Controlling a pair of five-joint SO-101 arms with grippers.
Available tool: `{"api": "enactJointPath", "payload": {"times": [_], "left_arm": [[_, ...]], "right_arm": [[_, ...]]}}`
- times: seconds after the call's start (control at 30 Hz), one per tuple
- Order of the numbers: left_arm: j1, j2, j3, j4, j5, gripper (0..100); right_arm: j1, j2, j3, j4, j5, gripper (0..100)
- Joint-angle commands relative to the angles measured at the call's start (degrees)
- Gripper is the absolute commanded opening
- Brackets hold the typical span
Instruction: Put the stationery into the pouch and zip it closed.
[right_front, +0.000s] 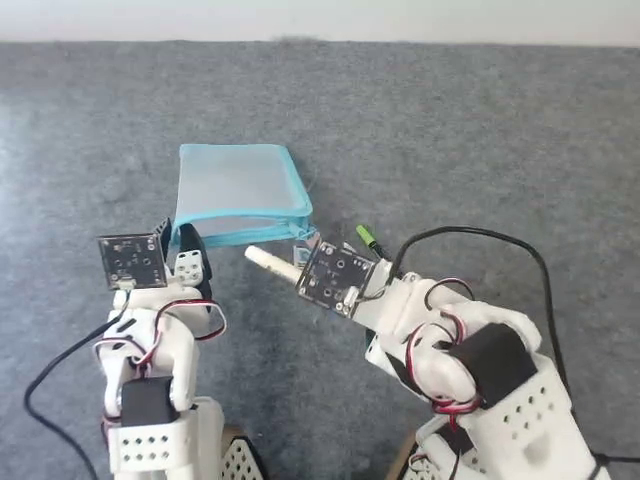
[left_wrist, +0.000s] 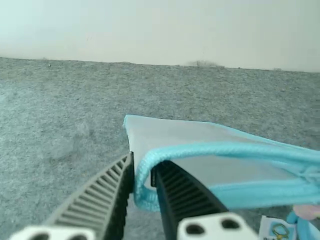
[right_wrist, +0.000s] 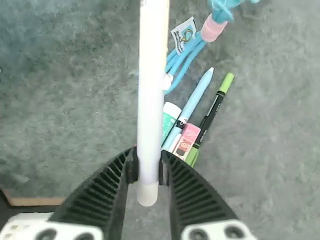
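Step in hand: loading. My left hand (left_wrist: 142, 168) pinches the turquoise-trimmed translucent pouch (right_front: 238, 190) by its rim, mid-table. My right hand (right_wrist: 148, 156) clamps the white cylindrical pen (right_wrist: 153, 75), which points at the pouch. Next move, as I judge it: align the pen with the mouth and slide it in.

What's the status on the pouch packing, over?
Left gripper shut on rim of teal-trimmed mesh pouch. Right gripper shut on white plastic pen, tip near pouch mouth. Loose pens on grey carpet; nothing blocking.
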Motion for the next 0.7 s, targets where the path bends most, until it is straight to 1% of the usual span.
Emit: {"api": "enactJointPath", "payload": {"times": [0.0,0.1,0.27,0.33,0.43,0.67], "left_arm": [[3.6,-0.4,-0.2,-1.3,-2.2,5],[6.0,-0.4,0.5,-1.1,-2.5,5],[6.5,-0.4,0.6,-1.0,-2.6,5],[6.6,-0.4,0.6,-1.0,-2.7,5],[6.6,-0.4,0.6,-1.0,-4.0,5],[6.7,-0.4,0.7,-1.0,-4.1,5]], "right_arm": [[-0.9,6.1,-3.5,0.3,-3.7,0.9],[-0.6,13.7,-5.8,0.8,-6.0,0.9],[-0.6,24.0,-13.2,2.9,-7.6,0.9],[-0.6,26.2,-16.2,3.6,-9.1,0.9],[-0.5,28.3,-19.2,3.6,-9.3,0.9],[-0.5,34.9,-26.2,3.2,-10.5,0.9]]}}
